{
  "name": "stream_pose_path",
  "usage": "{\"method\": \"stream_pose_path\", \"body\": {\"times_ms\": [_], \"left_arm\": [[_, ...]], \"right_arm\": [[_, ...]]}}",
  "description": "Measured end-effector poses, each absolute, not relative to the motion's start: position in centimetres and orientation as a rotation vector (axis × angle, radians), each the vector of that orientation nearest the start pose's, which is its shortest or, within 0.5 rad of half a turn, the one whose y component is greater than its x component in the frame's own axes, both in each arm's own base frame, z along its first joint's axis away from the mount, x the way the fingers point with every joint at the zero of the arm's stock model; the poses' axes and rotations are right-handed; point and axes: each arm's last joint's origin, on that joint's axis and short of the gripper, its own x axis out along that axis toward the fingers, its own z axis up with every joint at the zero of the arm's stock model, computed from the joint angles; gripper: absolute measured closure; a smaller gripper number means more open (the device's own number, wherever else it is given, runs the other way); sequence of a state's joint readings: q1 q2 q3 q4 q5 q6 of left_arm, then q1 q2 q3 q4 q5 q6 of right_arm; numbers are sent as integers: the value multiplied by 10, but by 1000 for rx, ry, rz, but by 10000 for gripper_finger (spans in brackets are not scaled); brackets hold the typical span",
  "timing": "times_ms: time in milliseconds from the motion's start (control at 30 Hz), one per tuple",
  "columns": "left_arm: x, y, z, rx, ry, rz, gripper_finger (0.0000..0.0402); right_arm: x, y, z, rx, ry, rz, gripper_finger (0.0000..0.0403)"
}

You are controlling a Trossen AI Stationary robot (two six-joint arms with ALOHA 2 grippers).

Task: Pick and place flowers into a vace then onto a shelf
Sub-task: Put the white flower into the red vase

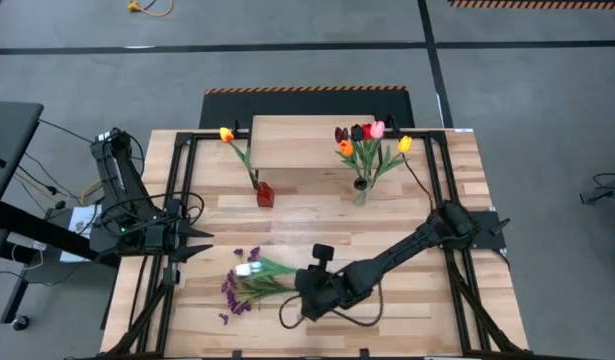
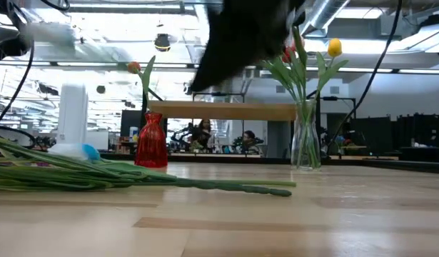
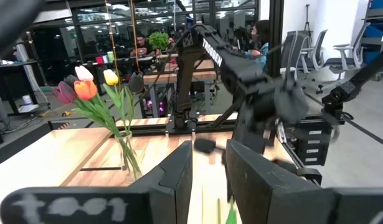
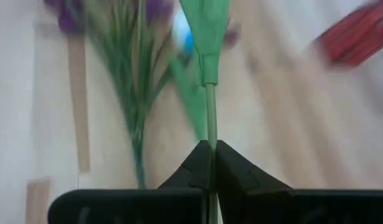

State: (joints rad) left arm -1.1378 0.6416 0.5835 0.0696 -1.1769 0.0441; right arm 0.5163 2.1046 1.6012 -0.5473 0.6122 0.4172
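Right hand point(image 4: 210, 152) is clamped on a green stem point(image 4: 210, 106) of the flowers point(image 1: 249, 278) lying on the bench point(image 1: 407, 300) (near edge); lift slowly, keeping the stem pinched.

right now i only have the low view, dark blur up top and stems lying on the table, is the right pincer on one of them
Observer: Yes. The right wrist view shows the right pincer shut on a green stem.
Operator: and the left arm
Observer: From above, the left pincer is open over the left side of the table, apart from the flowers.
Operator: are the vases on the shelf
Observer: No. From above, the red vase and the glass vase stand on the table in front of the shelf.
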Motion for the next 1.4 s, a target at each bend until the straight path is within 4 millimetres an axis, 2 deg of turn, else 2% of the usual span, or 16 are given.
{"method": "stream_pose_path", "body": {"times_ms": [167, 300, 467, 633, 833, 967, 1200, 1400], "left_arm": [[81, -112, 308, 34, -4, 19, 313], [81, -113, 308, 35, -3, 11, 313], [86, -111, 308, 22, -5, -29, 313], [94, -109, 308, -6, -7, -124, 313], [100, -107, 312, -28, -34, -185, 313], [103, -105, 316, -20, -76, -219, 313], [109, -101, 317, 1, -88, -193, 309], [122, -105, 312, 18, -70, -145, 274]], "right_arm": [[382, 217, 222, -228, 589, -443, 402], [387, 225, 248, -202, 350, -554, 402], [414, 224, 266, -159, 156, -475, 402], [439, 208, 273, -156, -15, -290, 402], [455, 178, 274, -142, -49, -217, 403], [461, 166, 275, -118, -65, -151, 403], [460, 170, 275, -127, -73, -115, 403], [459, 171, 276, -128, -73, -108, 403]]}}
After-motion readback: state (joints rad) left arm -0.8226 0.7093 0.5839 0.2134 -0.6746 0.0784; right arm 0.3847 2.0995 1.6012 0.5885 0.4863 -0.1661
